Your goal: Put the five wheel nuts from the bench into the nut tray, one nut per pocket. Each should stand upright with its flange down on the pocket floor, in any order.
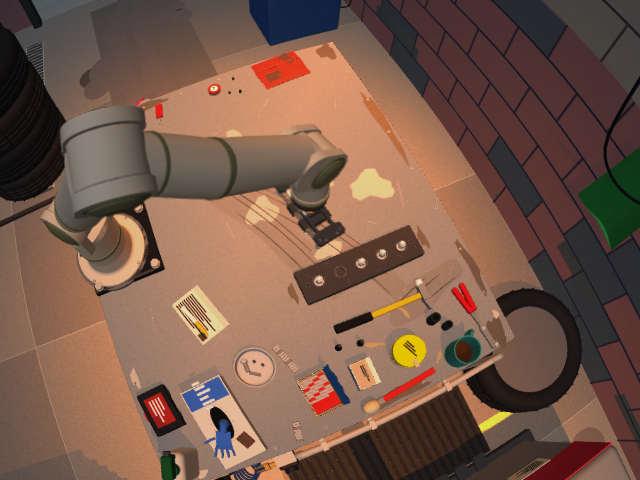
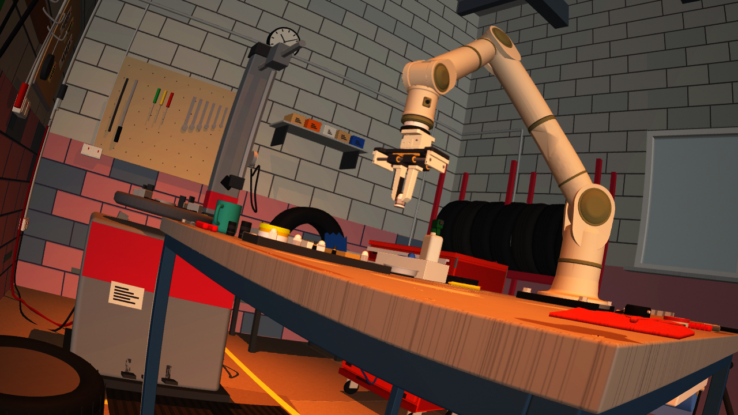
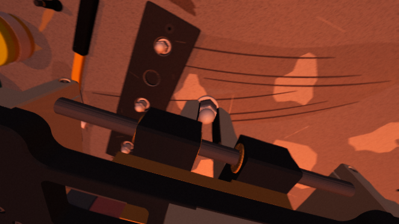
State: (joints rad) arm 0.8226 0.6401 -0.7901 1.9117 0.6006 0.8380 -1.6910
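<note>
A silver wheel nut (image 3: 207, 110) hangs high above the bench in my closed gripper (image 2: 401, 202), which grips it a little short of the dark nut tray (image 1: 359, 264). The tray lies across the middle of the bench. Several of its pockets hold upright nuts: one at the near end (image 1: 319, 280) and three toward the far end (image 1: 381, 253). One pocket (image 1: 340, 272), second from the near end, stands empty. In the side camera my wrist hides the held nut.
Behind the tray, toward the bench's front edge, lie a yellow-handled hammer (image 1: 382, 311), red pliers (image 1: 464, 299), a green mug (image 1: 463, 350) and a yellow tin (image 1: 409, 351). A brick wall runs along the right, with a tyre (image 1: 532, 349) at the bench corner.
</note>
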